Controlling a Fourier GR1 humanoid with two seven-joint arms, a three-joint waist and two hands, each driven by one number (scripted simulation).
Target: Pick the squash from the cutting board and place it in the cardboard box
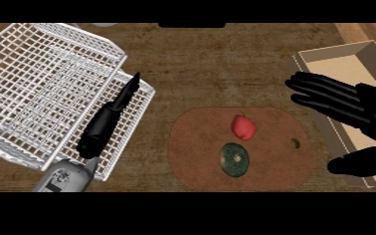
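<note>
Worktop: brown wood-grain worktop [220,64] fills your view; take the cutting board [275,172] as your landmark, lying low and centre-right.
Squash: the dark green round squash [235,160] rests on the cutting board, in its lower middle part, untouched.
Neighbour: a red pepper-like vegetable [243,127] sits on the cutting board just above the squash, close but apart from it.
Cardboard box: the cardboard box [321,55] stands right of the cutting board, open side up, running off the view's right edge.
Right hand: your right hand [330,99] hovers right of the cutting board over the box's near wall, fingers spread straight, holding nothing.
Left hand: your left hand [110,117] lies well left of the cutting board over a white wire rack [44,74], fingers straight and together, holding nothing.
Risk: you could catch the red vegetable instead of the squash, since they sit so near.
Risk: coming in low from the right, you could knock the box wall or shove the cutting board.
Risk: a round squash may roll if your fingers touch it off-centre.
</note>
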